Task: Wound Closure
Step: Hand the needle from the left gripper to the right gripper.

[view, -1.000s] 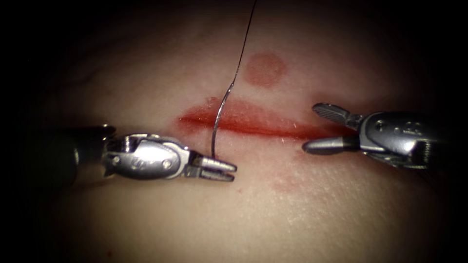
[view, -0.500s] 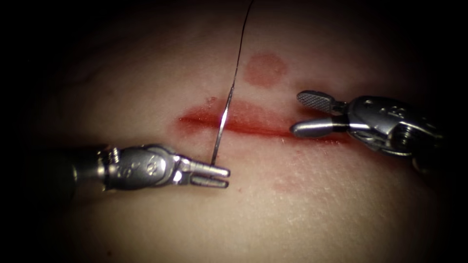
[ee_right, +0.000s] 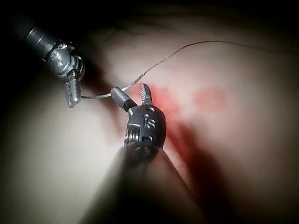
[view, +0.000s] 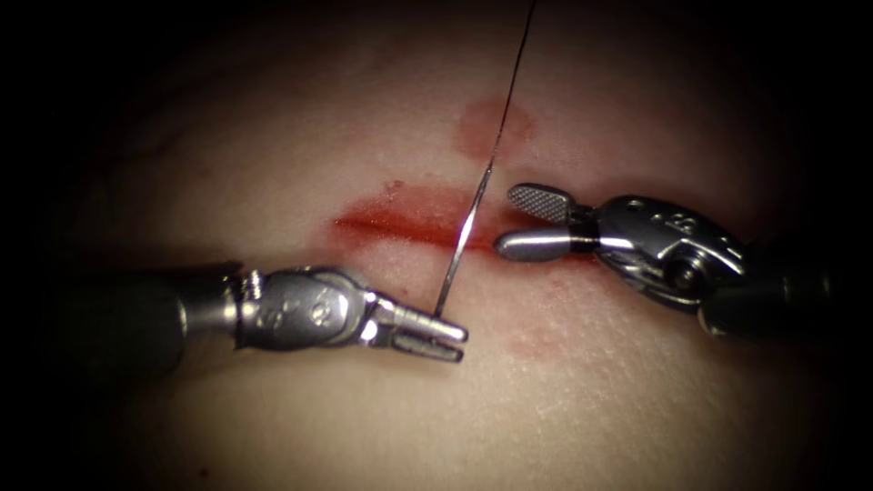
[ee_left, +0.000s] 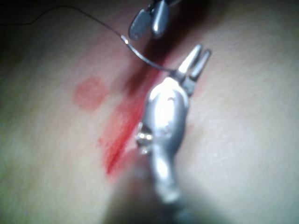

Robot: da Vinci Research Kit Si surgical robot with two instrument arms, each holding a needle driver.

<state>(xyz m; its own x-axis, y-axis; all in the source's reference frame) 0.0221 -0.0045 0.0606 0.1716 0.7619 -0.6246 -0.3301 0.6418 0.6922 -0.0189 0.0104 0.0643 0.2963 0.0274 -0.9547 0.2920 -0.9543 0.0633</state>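
Left tool [view: 446,334]: jaws pinch the needle [view: 462,247] at its lower end; the tool lies below the cut [view: 427,227], over the tissue [view: 582,409].
Right tool [view: 523,223]: jaws spread, holding nothing, tips just beside the needle's upper part, over the cut's right half.
Needle: held up clear of the tissue, not in it; thread [view: 511,73] runs from its top toward the tissue's far edge.
Progress: no stitch to be seen across the cut; edges lie unjoined, red fluid [view: 391,218] along it. Closure seems barely begun.
Hard to tell: which needle end is gripped; thread's far end is cut off.
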